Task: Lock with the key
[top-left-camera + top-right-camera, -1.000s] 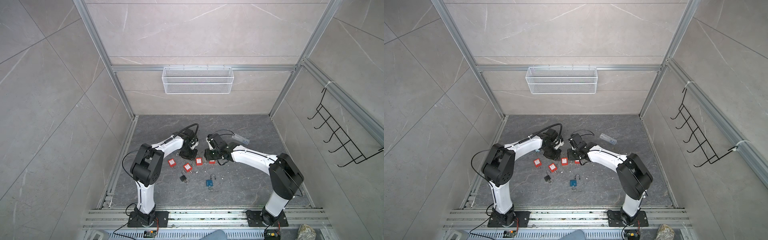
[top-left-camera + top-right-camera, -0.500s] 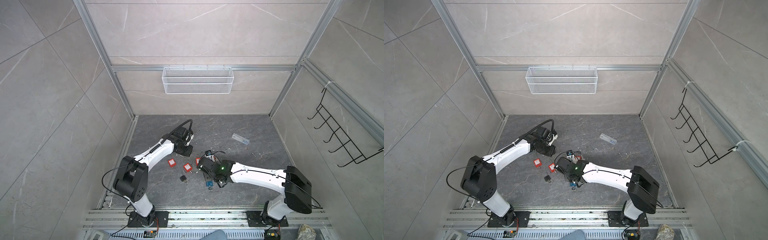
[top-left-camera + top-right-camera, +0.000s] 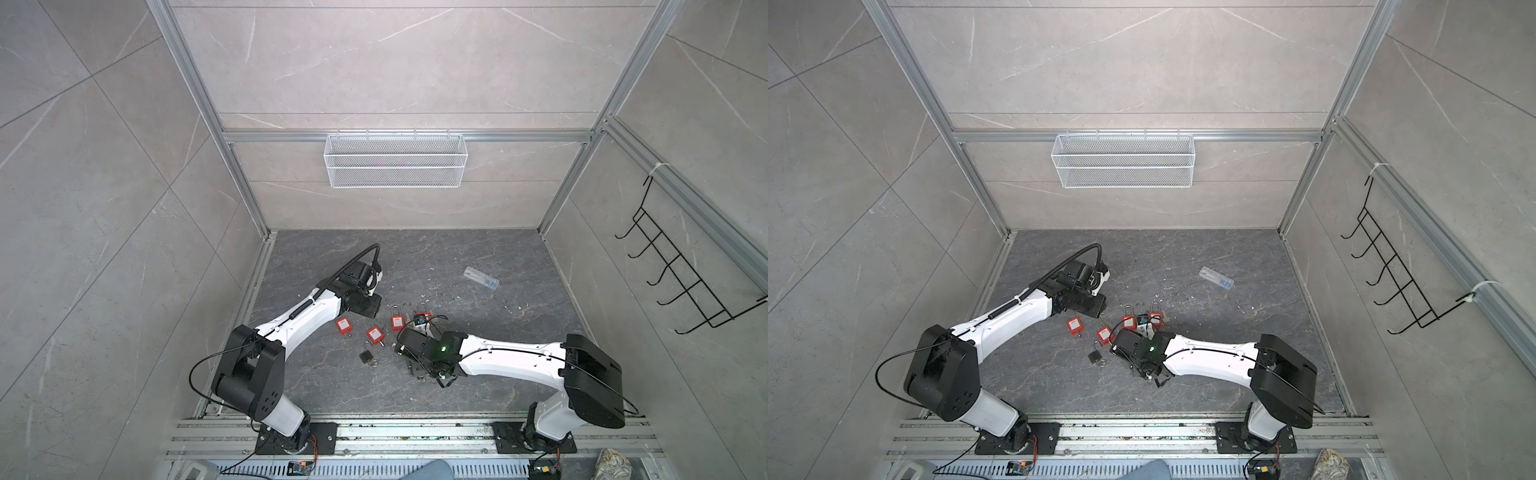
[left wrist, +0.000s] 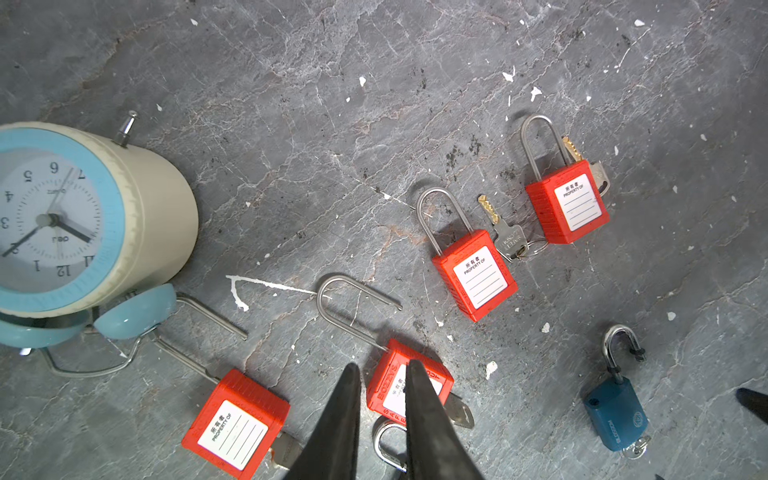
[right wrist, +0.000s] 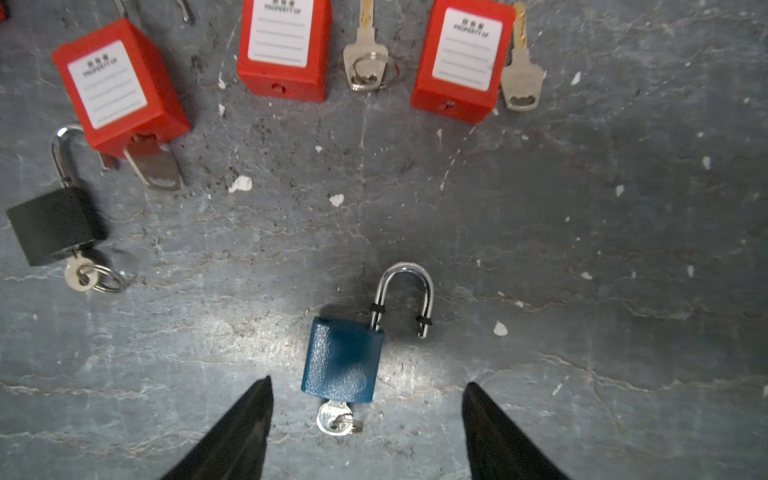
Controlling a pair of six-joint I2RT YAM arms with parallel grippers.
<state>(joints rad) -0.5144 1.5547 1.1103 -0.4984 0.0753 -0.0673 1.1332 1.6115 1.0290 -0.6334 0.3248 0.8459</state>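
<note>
1. Looking at the blue padlock [image 5: 343, 361], you see it lying flat on the grey floor [image 5: 582, 249]. Its shackle is sprung open with one leg free, and its key [image 5: 336, 417] is seated in the base of the body.
2. Your right gripper [image 5: 366, 383] hangs over the key end with its jaws spread wide, one fingertip to each side and apart from the lock.
3. Take the back wall as 12 in both top views. The blue padlock is hidden there under your right wrist. The black padlock [image 3: 366, 356], also open and keyed, lies at about 9 o'clock from it.
4. Four red padlocks [image 3: 375, 333] fan from 10 to 12 o'clock, with two loose keys [image 5: 365, 54] among them.
5. Your left gripper [image 4: 381, 365] hovers above a red padlock at 10 o'clock, its fingers only slightly parted and pinching nothing.
6. An alarm clock [image 4: 83, 220] sits just beside another red padlock.
7. A clear case [image 3: 481, 277] lies at 1 o'clock, well apart, and a wire basket [image 3: 395, 160] hangs on the 12 o'clock wall.
</note>
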